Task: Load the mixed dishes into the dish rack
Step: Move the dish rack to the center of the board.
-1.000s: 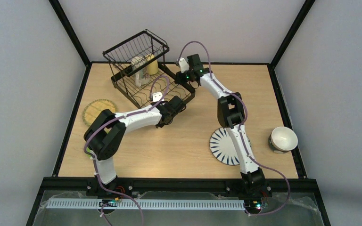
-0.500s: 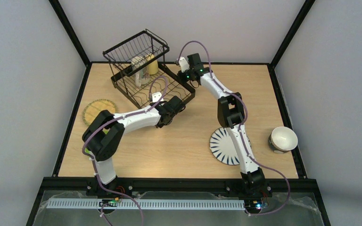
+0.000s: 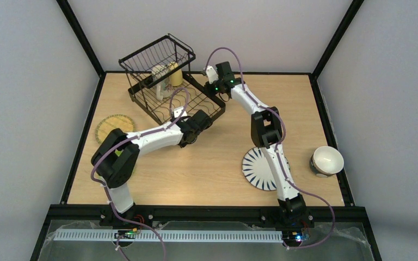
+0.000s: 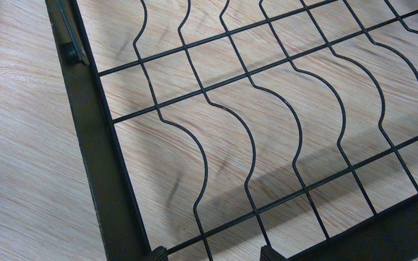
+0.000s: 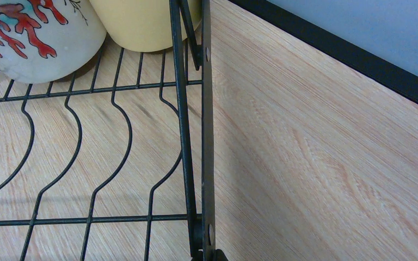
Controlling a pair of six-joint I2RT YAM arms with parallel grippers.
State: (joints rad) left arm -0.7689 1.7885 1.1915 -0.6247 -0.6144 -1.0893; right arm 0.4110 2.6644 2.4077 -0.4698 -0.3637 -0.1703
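Observation:
The black wire dish rack (image 3: 148, 53) stands at the back left. A beige mug with red coral print (image 3: 160, 76) and a yellow mug (image 3: 175, 76) stand in it below the raised basket. My left gripper (image 3: 202, 120) is open over the rack's near corner. Its fingertips (image 4: 155, 253) straddle a base wire beside the frame (image 4: 95, 152). My right gripper (image 3: 210, 87) is shut on the rack's right side bar (image 5: 206, 136), near the beige mug (image 5: 32, 38) and the yellow mug (image 5: 141, 24). The lime-green plate is partly hidden.
The yellow woven-look plate (image 3: 110, 128) lies left of the rack, beside my left arm. The white plate with dark radial stripes (image 3: 257, 169) lies partly under my right arm. A small bowl (image 3: 326, 159), white inside and dark-patterned outside, sits at the right table edge.
My left arm's elbow has shifted slightly down and left, and its gripper has edged toward the rack. The right arm and the rack have not visibly moved.

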